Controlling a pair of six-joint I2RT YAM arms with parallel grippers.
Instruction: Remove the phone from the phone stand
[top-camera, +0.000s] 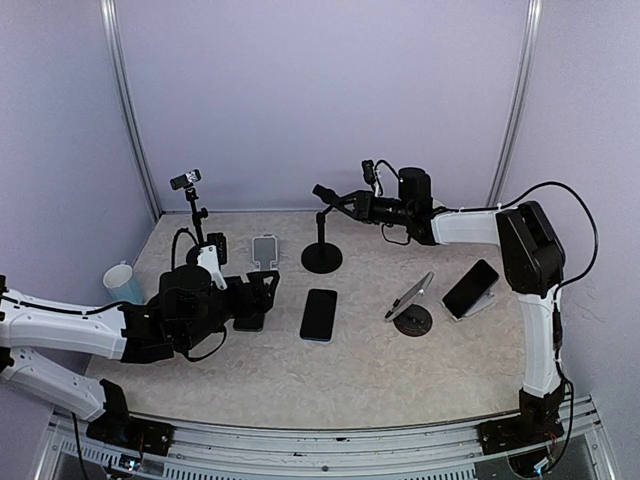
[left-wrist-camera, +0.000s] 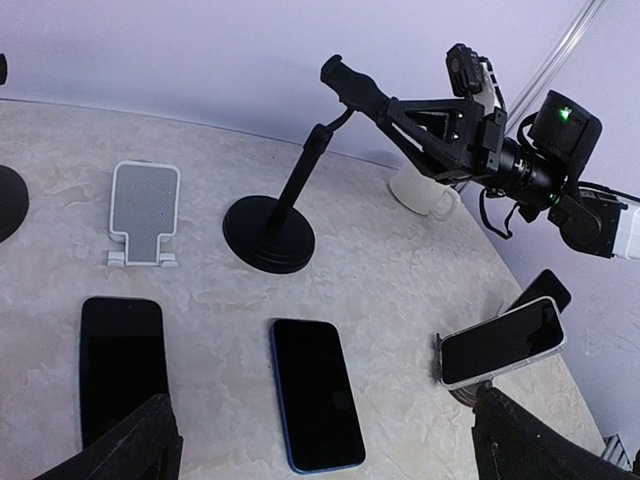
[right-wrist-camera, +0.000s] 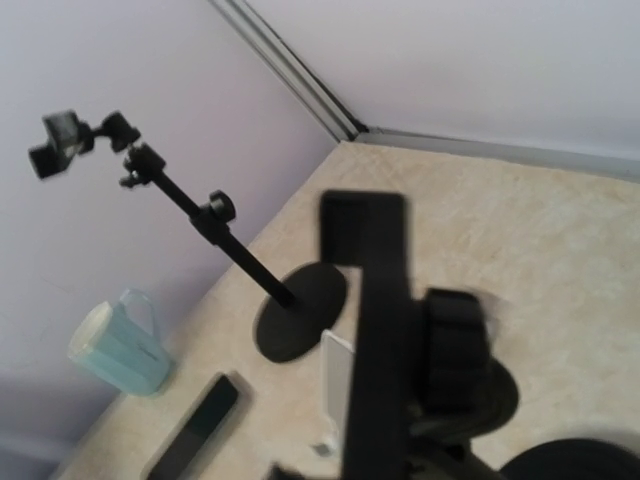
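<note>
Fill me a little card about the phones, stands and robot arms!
Flat phones: blue-edged phone, dark phone
Phones on stands: grey-cased phone, black phone
Empty stands: white stand, black pole stand
Left tool: open, near the dark phone
Right tool: at the pole stand's top, no phone held

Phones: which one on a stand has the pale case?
The pale-edged phone on the round black base; the other propped phone, further right on a white stand, is plain black.
</note>
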